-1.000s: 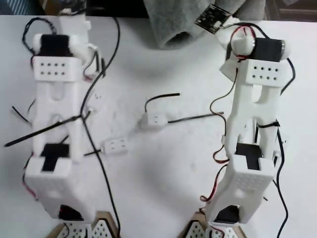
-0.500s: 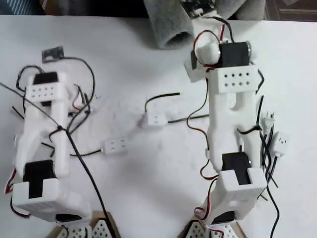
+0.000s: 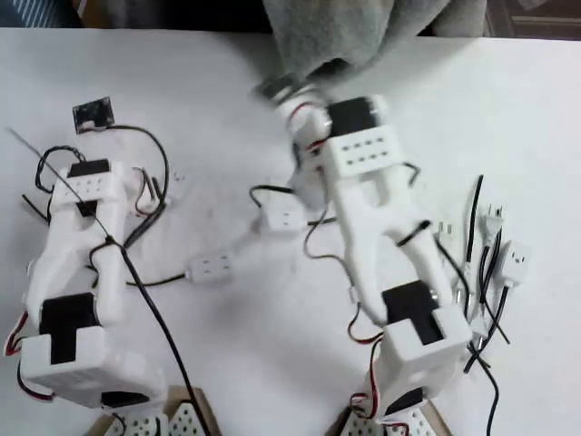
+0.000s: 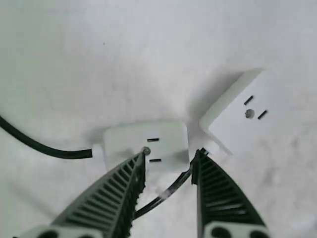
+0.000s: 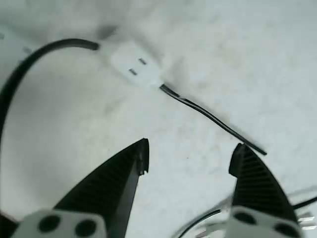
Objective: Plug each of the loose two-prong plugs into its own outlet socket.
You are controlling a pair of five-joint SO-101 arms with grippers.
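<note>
In the left wrist view my left gripper (image 4: 170,157) is open just above a white outlet block (image 4: 148,144) on a black cord. A second white outlet block (image 4: 245,109) lies beside it, and a thin dark wire runs between the fingertips. My right gripper (image 5: 190,148) is open over bare table, short of a white two-slot socket (image 5: 136,67) with a thick black cord. In the high view two sockets (image 3: 211,266) (image 3: 284,218) lie mid-table. The right arm (image 3: 363,182) leans over the farther one. Loose plugs (image 3: 491,218) (image 3: 516,262) lie at the right.
Grey foam padding (image 3: 345,36) hangs over the table's back edge. A small dark circuit board (image 3: 93,113) is mounted on the left arm, at the back left. Black cords (image 3: 477,300) tangle around the loose plugs at the right. The left arm (image 3: 77,263) reaches out over the left side of the table.
The right arm has swung left toward the table's middle, uncovering the plugs at the right. The left arm has drawn back toward the front left and lowered.
</note>
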